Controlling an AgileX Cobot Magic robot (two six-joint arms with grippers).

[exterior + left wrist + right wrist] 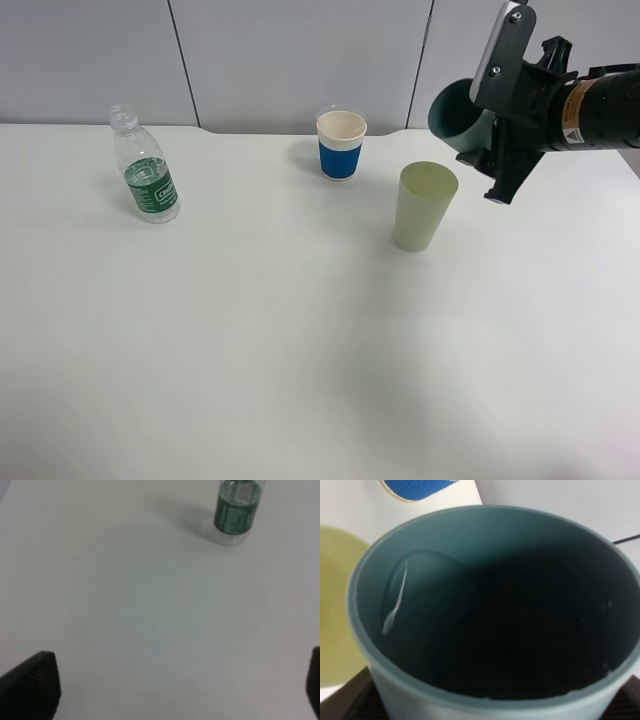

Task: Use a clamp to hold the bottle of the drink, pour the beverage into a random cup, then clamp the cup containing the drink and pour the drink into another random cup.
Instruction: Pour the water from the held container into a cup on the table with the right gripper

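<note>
My right gripper [492, 112] is shut on the teal cup [458, 118], holding it tipped on its side in the air, mouth toward the left, just above and right of the tall pale green cup [424, 205]. The right wrist view looks into the teal cup [490, 620]: clear beverage [420, 595] pools against the inner wall on the side nearest the pale green cup [335, 630]. The uncapped bottle [146, 170] with its green label stands at the far left. In the left wrist view my left gripper [175, 685] is open over bare table, well short of the bottle [235, 510].
A white paper cup with a blue sleeve [341, 145] stands at the back centre, left of the pale green cup; its sleeve [420, 490] shows past the teal rim. Everything rests on a white table [250, 330] against a grey panelled wall.
</note>
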